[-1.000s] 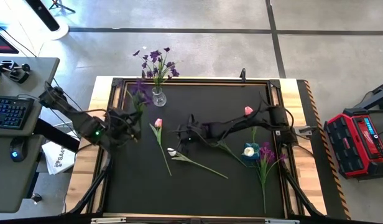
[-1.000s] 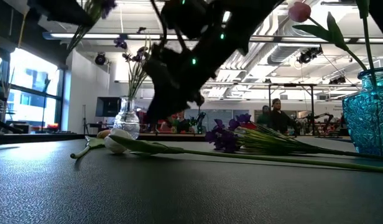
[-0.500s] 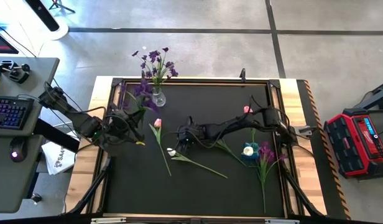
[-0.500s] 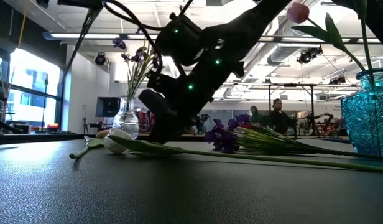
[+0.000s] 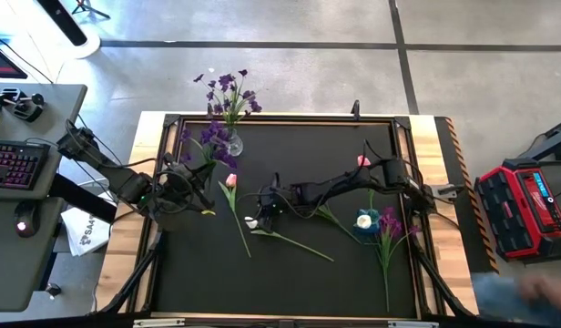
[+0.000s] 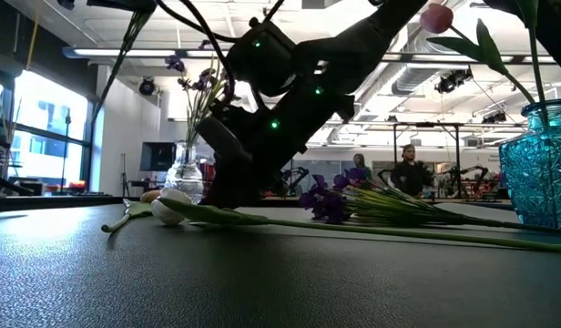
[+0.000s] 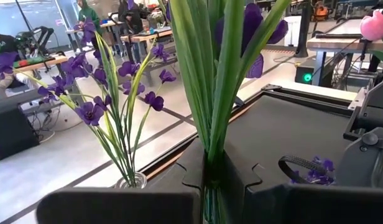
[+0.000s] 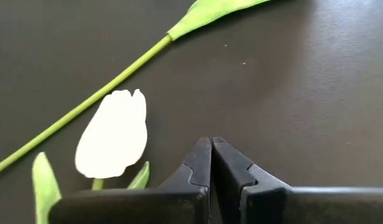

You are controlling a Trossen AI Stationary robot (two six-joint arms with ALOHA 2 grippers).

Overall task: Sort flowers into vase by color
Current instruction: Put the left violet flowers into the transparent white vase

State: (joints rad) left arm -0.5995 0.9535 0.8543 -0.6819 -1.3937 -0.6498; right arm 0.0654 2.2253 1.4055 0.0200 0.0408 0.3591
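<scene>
My left gripper (image 5: 197, 182) is at the table's left, shut on a purple spray (image 5: 210, 137) beside the clear vase (image 5: 231, 143), which holds other purple sprays (image 7: 98, 106). My right gripper (image 8: 211, 146) is shut and low over the mat at mid-table, just beside the white tulip's bud (image 8: 114, 134). It touches neither the bud nor the stem. That white tulip (image 5: 251, 221) lies flat on the mat. A pink tulip (image 5: 230, 180) also lies flat, nearer the left arm. The blue vase (image 5: 365, 220) holds a pink tulip (image 5: 363, 161). My left gripper pinches the purple spray's bundled green stems (image 7: 211, 158), low on the stems, between its two fingers. The fingers come about level from the table's left and lie across the stems. The spray is lifted clear and stands up above the fingers, with its blossoms (image 7: 250, 25) on top.
More purple sprays (image 5: 388, 239) lie on the mat by the blue vase, at the table's right. In the low view they (image 6: 340, 202) lie behind the white tulip's long stem (image 6: 399, 232). A raised frame (image 5: 290, 117) borders the black mat. People stand in the room beyond.
My right gripper has come down and a little toward the table's left, ending low beside the white tulip's bud. My left gripper has shifted slightly toward the clear vase with the purple spray still held.
</scene>
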